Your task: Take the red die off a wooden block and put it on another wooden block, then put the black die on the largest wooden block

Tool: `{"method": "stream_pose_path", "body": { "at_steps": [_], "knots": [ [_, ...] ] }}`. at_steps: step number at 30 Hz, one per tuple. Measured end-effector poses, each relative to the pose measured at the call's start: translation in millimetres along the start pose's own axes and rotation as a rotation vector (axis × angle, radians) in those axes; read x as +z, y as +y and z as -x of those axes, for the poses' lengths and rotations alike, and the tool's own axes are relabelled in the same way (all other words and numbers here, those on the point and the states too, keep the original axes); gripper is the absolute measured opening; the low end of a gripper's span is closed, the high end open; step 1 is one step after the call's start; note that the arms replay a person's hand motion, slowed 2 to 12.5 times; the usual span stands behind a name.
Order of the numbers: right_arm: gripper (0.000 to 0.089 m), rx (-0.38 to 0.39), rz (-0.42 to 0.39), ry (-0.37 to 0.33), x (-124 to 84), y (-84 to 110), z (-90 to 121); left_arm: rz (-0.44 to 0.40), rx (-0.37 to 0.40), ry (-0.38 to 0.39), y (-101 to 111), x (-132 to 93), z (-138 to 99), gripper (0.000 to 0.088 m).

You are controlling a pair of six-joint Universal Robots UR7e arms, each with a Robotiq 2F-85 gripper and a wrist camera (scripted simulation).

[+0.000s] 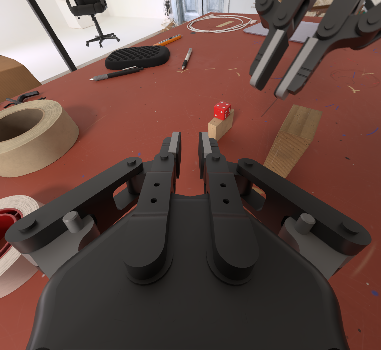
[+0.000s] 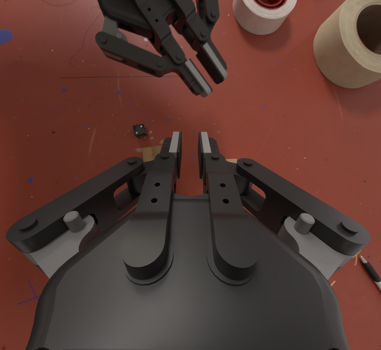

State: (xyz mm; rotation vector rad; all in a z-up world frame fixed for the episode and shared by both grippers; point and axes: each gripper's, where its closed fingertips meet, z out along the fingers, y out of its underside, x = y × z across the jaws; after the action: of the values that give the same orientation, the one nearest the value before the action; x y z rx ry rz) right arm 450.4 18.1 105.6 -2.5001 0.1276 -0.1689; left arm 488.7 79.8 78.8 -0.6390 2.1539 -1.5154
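Note:
A red die (image 1: 222, 110) sits on the far end of a small wooden block (image 1: 220, 128), just ahead and right of my left gripper (image 1: 189, 142). The left gripper's jaws stand a narrow gap apart with nothing between them. A larger, long wooden block (image 1: 292, 140) lies to the right. My right gripper (image 1: 270, 88) hangs above and beyond it. In the right wrist view my right gripper (image 2: 189, 142) also has a narrow gap and is empty. A black die (image 2: 140, 130) lies on the red table (image 2: 268, 133) just left of its fingertips. Bits of wood (image 2: 150, 152) show behind its fingers. The left gripper (image 2: 214, 86) hovers opposite.
A brown tape roll (image 1: 31, 138) and a white roll with a red core (image 1: 12, 237) stand at the left. Farther back lie two pens (image 1: 115, 74) (image 1: 187, 58), a black mesh pad (image 1: 137, 57), an orange cutter (image 1: 168, 40), a white cable (image 1: 220, 23) and a grey slab (image 1: 303, 30).

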Motion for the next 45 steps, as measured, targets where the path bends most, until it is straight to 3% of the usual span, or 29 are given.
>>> {"method": "stream_pose_path", "body": {
  "at_steps": [9, 19, 29, 45],
  "knots": [
    [0.0145, -0.015, -0.004, 0.006, -3.1, -24.8, -34.0, 0.014, 0.014, -0.009, 3.1, 0.1, 0.5, 0.0149],
    [0.0145, -0.014, 0.049, -0.015, 13.7, -28.7, -56.1, 0.019, 0.022, -0.020, 5.1, 0.4, 2.7, 0.0146],
    [0.0145, -0.024, 0.082, -0.032, 32.1, -27.0, -62.1, 0.024, 0.025, -0.024, 7.1, 0.8, 4.0, 0.0144],
    [0.0145, -0.040, 0.097, -0.051, 43.0, -27.9, -61.8, 0.039, 0.032, -0.021, 10.3, 2.9, 3.7, 0.0142]
  ]
}}
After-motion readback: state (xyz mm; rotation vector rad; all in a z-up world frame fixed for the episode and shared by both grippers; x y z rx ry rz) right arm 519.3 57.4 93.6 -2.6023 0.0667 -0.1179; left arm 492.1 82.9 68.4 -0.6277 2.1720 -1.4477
